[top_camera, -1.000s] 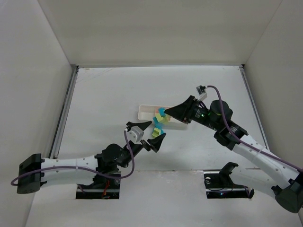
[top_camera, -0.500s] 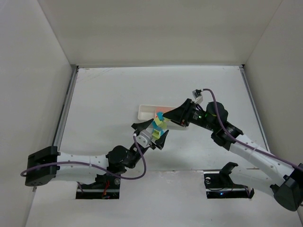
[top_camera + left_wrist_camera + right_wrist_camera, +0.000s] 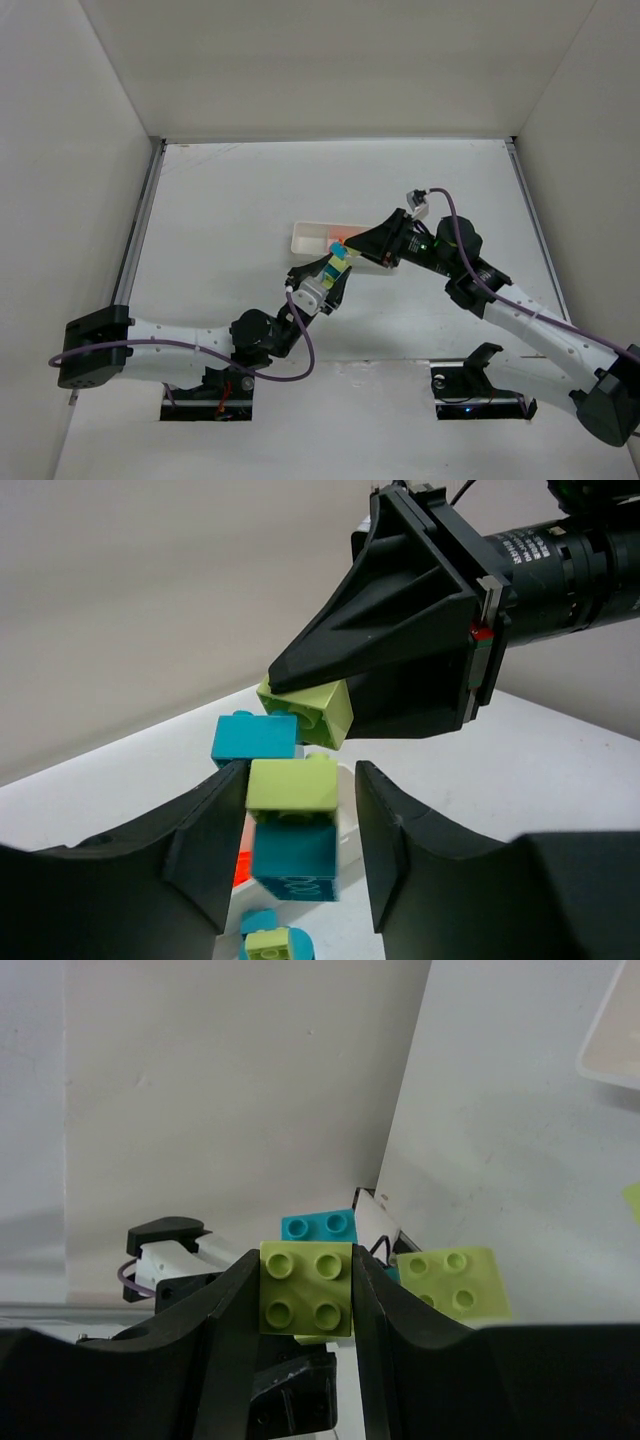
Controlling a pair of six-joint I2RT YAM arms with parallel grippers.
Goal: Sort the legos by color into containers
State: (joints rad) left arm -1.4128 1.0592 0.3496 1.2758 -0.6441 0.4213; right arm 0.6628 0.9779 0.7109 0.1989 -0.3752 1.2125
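Left wrist view first: my left gripper (image 3: 300, 773) brackets the lower yellow-green plastic brick (image 3: 290, 785) of a short lego stack, with a large cyan plastic brick (image 3: 295, 855) plugged in beneath it. The finger (image 3: 205, 845) at nine o'clock touches that brick. At three o'clock I see a sliver of daylight, so I cannot tell whether these jaws really clamp.

Moving right, my right gripper (image 3: 305, 1272) is pinched firmly on the upper yellow-green plastic brick (image 3: 310, 712). A small cyan plastic brick (image 3: 255, 738) clings on at that brick's eight o'clock.

From the top external view, the stack hangs near the six o'clock edge of the white rectangular plastic tray (image 3: 303, 240), which holds an orange-red plastic piece (image 3: 341, 234).

My worries, as I judge them:
- If I pull with the left side only half seated, its pads could skid off the smooth plastic and the stack would stay whole.
- The joint that gives may be the wrong one, leaving green and cyan still mated.
- A sudden release could flick the small cyan brick or the bottom one onto the white table (image 3: 220, 210), or into a compartment of the wrong colour.
- The two sets of fingertips sit almost touching, so a twist could knock them together.
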